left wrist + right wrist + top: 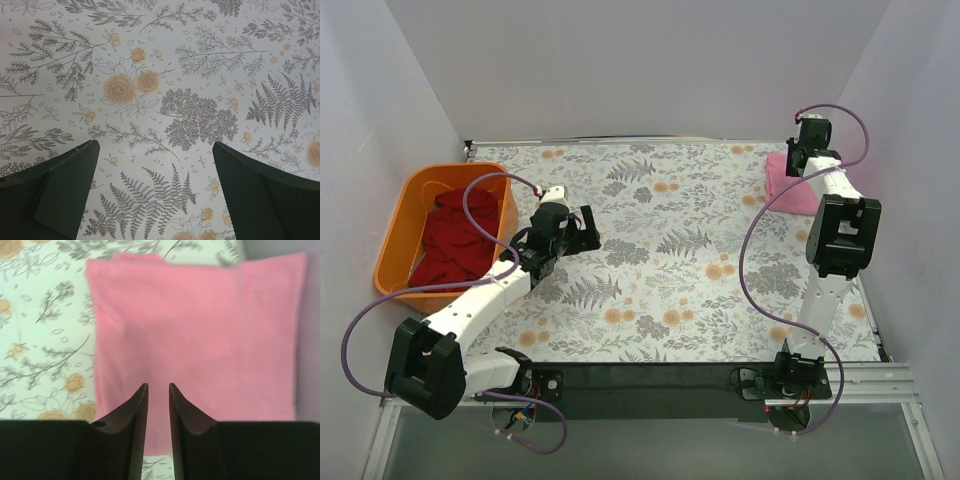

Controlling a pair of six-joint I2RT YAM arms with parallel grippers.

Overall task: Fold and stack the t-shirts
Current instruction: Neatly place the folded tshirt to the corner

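One pink shirt (200, 340) is lying folded in the far right corner, and my right gripper (158, 385) is hovering over it, fingers (137, 430) nearly pinched together, seemingly on nothing. My left gripper (155, 145) is hanging spread wide beside the basket (396, 235). Fetching a dark red shirt (455, 245) over its rim looks next, the middle of the table (660, 285) giving folding room.

We can read no text, label, brand, number or sign in any of the views.
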